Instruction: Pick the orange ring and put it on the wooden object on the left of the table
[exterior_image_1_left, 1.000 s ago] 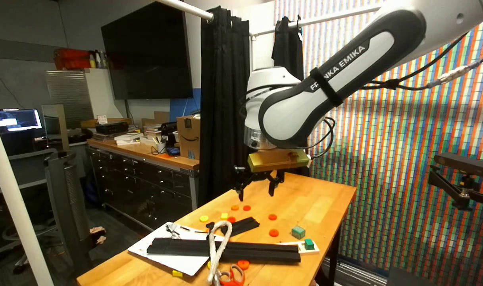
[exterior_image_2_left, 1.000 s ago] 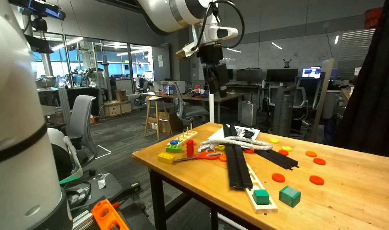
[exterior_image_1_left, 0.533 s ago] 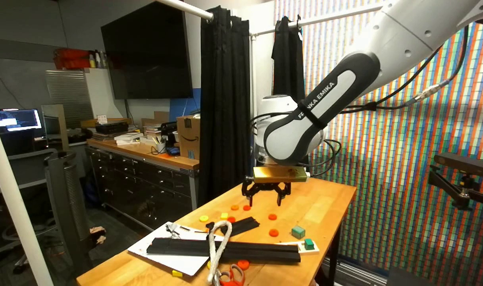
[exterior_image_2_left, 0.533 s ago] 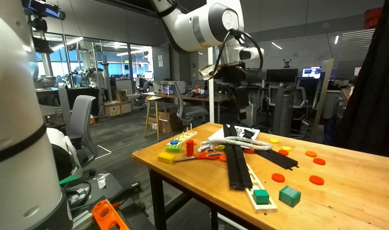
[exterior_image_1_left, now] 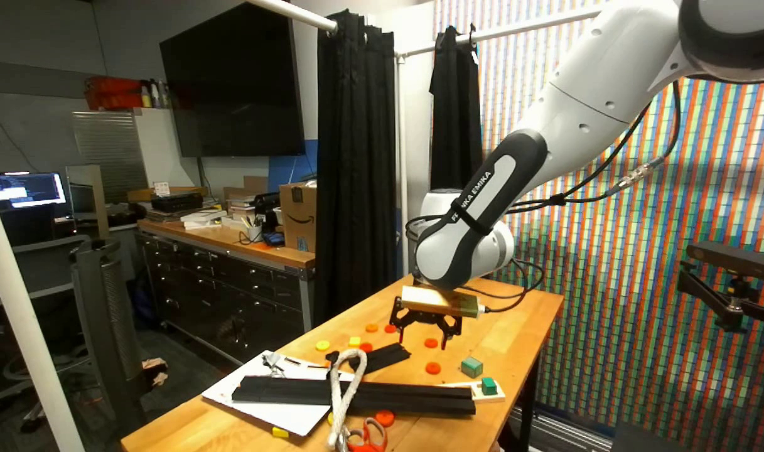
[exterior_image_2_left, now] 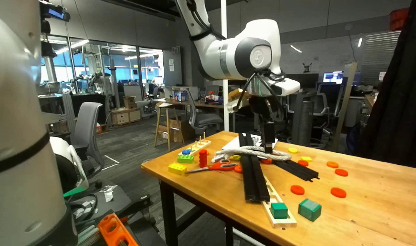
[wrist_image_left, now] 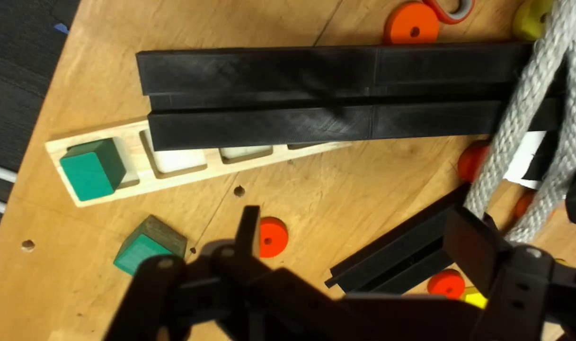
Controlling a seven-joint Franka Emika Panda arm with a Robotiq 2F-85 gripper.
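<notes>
Several small round orange to red-orange rings lie on the table. One paler orange ring (exterior_image_2_left: 332, 164) lies at the far right in an exterior view, and it also shows in an exterior view (exterior_image_1_left: 371, 328). Which ring is meant cannot be told. A red-orange ring (wrist_image_left: 273, 237) in the wrist view is partly covered by the left finger. The wooden peg board (exterior_image_2_left: 198, 147) stands at the table's left end with upright pegs and a blue ring. My gripper (exterior_image_1_left: 422, 342) is open and empty above the table; it also shows in an exterior view (exterior_image_2_left: 268, 150) and the wrist view (wrist_image_left: 361, 234).
A long black track (wrist_image_left: 269, 123) lies across a slotted wooden frame (wrist_image_left: 174, 177) holding a green block (wrist_image_left: 86, 175). Another green block (exterior_image_2_left: 309, 210) stands nearby. A short black track (wrist_image_left: 401, 255), white rope (exterior_image_2_left: 255, 152), orange-handled scissors (exterior_image_2_left: 221, 166) and toy bricks (exterior_image_2_left: 177, 168) lie around.
The arm and open gripper have come down a long way toward the table in both exterior views, and moved slightly right there. The table objects have not moved.
</notes>
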